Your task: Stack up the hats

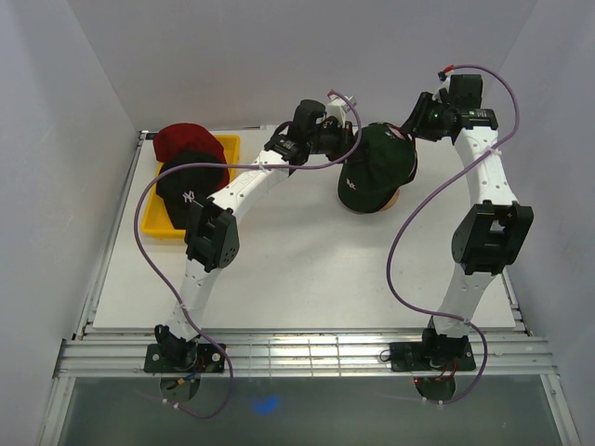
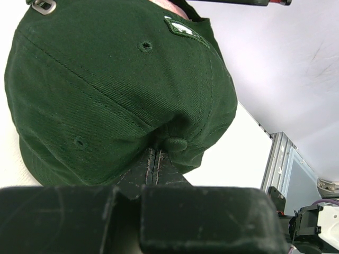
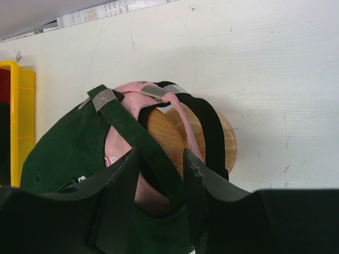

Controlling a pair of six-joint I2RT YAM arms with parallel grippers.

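From above, the dark green cap (image 1: 372,167) sits right of centre in the upper half of the frame, above the white table (image 1: 307,269). The left gripper (image 1: 346,141) meets its left side and the right gripper (image 1: 409,125) is at its upper right edge. At the upper left, a yellow tray (image 1: 232,144) holds a dark red cap (image 1: 181,139) and, below it in the frame, a black cap (image 1: 191,181).

In the left wrist view, the dark green cap (image 2: 106,90) fills the upper left. The left gripper (image 2: 154,159) has its fingers pressed together, their tips buried in a pucker of fabric beside the crown button.

In the right wrist view, the dark green cap lies over a pink cap (image 3: 119,153) on a wooden stand (image 3: 164,135). The right gripper's fingers (image 3: 119,185) stand apart on either side of the green back strap (image 3: 127,124), not clamped on it.
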